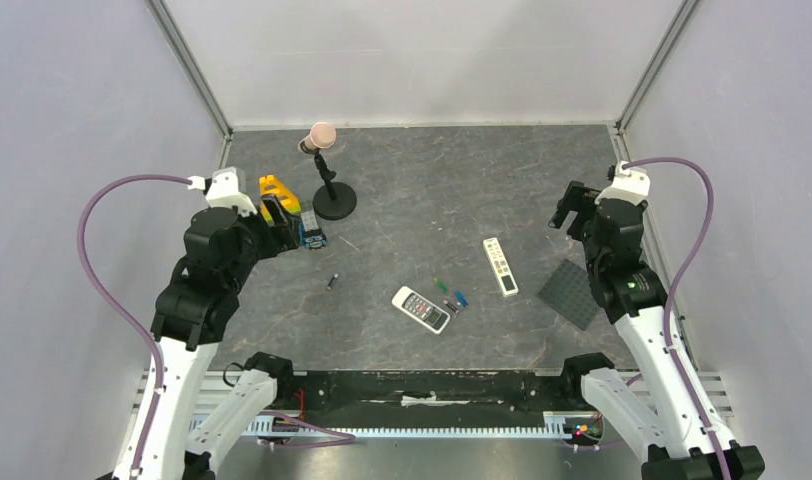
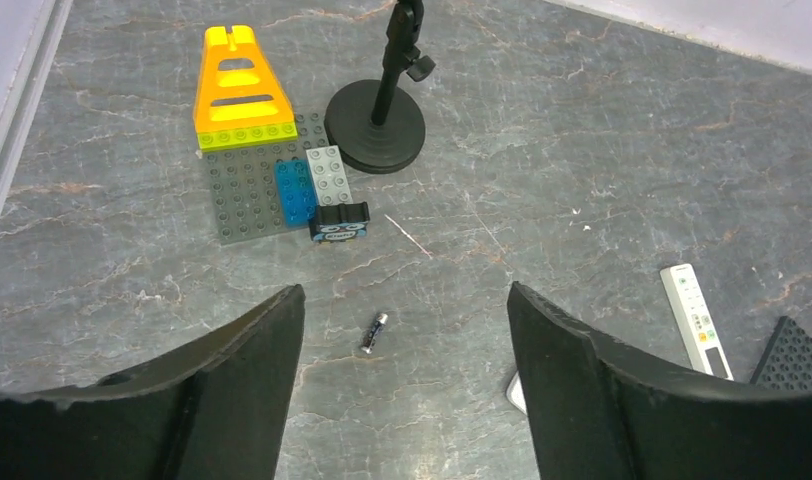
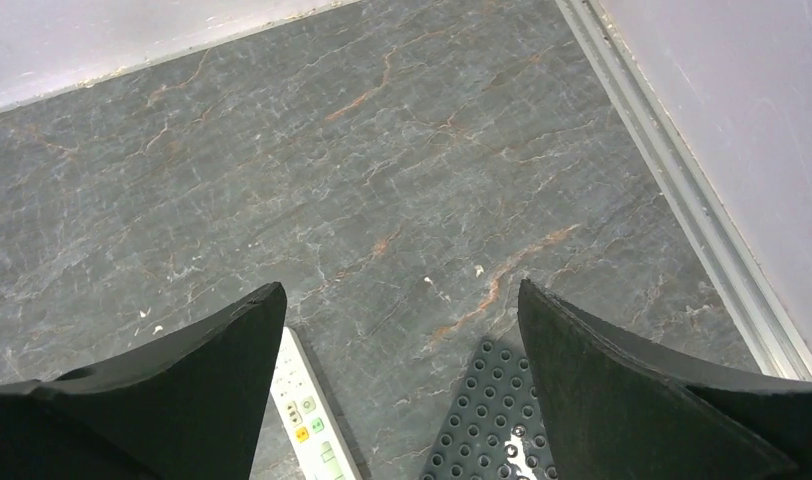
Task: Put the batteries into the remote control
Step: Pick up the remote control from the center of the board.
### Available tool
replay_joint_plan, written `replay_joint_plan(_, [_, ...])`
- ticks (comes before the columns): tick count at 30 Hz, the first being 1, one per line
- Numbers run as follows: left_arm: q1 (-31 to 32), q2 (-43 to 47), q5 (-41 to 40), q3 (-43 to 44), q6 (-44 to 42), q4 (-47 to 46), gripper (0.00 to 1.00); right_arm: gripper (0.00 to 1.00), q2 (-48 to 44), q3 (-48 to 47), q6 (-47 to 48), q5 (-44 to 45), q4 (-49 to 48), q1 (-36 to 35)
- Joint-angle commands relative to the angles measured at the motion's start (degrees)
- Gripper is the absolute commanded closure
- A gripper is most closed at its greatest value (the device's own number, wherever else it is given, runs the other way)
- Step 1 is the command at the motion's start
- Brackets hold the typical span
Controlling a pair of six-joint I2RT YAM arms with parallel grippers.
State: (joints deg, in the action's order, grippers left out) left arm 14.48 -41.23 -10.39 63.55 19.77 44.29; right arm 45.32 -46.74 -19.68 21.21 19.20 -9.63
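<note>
Dark battery [image 2: 374,333] on table [image 2: 602,150], untouched, in line with gap of wide-spread, empty left gripper [image 2: 402,290].

The top camera sits high behind both arm bases [image 1: 265,368], looking down on the whole grey marbled tabletop [image 1: 432,200]. Each wrist camera peers forward and down between its own black fingers [image 2: 232,390], far nearer the surface. All three views catch the long slim white remote [image 1: 500,266] and the dark studded plate [image 3: 492,420].
</note>
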Motion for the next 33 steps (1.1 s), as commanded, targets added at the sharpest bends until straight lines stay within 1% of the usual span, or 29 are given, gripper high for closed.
replay_joint_plan(1, [-0.24,-0.05,0.75,-0.47,2.53,-2.06,0.13,0.11,-0.23,-0.11,0.48,-3.93,-0.21,0.00])
replay_joint_plan(4, [-0.24,-1.14,4.24,-0.19,4.14,-1.34,0.11,0.11,-0.46,0.51,0.61,-9.39,0.90,0.01])
replay_joint_plan(7, [-0.24,-1.68,3.67,-0.91,4.99,-1.48,0.10,0.12,-0.67,1.67,1.72,-15.13,1.84,-0.02])
replay_joint_plan(10, [-0.24,-1.61,6.68,-1.79,3.20,-2.40,0.08,0.12,-1.51,3.49,2.60,-20.88,2.45,-0.03])
replay_joint_plan(14, [-0.26,-2.14,13.37,-2.69,0.93,-2.72,0.08,0.12,-2.70,6.46,1.90,-28.30,2.60,0.03])
replay_joint_plan(17, [-0.24,-2.30,19.21,-4.94,0.84,-3.13,0.09,0.13,-3.01,9.55,-1.20,-32.67,1.35,-0.69])
replay_joint_plan(18, [-0.24,-2.18,22.36,-6.36,1.17,-3.58,0.09,0.13,-3.06,10.88,-2.20,-33.56,0.76,-1.51])
replay_joint_plan(19, [-0.24,-2.00,25.44,-7.88,1.85,-4.83,0.09,0.14,-3.21,11.90,-3.19,-33.21,0.07,-2.96])
replay_joint_plan(21, [-0.24,-1.36,30.72,-11.92,4.63,-7.93,0.09,0.14,-2.74,13.67,-4.81,-29.85,-0.52,-7.23])
replay_joint_plan(23, [-0.11,-0.45,34.92,-16.42,8.13,-11.82,0.09,0.14,-1.39,14.54,-6.37,-24.64,-0.60,-12.99])
replay_joint_plan(24, [-0.07,0.16,35.76,-18.75,10.09,-13.73,0.09,0.15,-0.24,14.78,-7.37,-22.18,-0.68,-16.38])
replay_joint_plan(29, [0.70,2.74,35.74,-27.56,17.73,-21.46,0.10,0.18,7.16,15.16,-11.18,-14.79,-3.20,-28.08])
replay_joint_plan(33, [0.90,2.66,31.56,-29.66,19.06,-22.10,0.12,0.17,14.05,12.63,-8.14,-13.11,-6.01,-36.72])
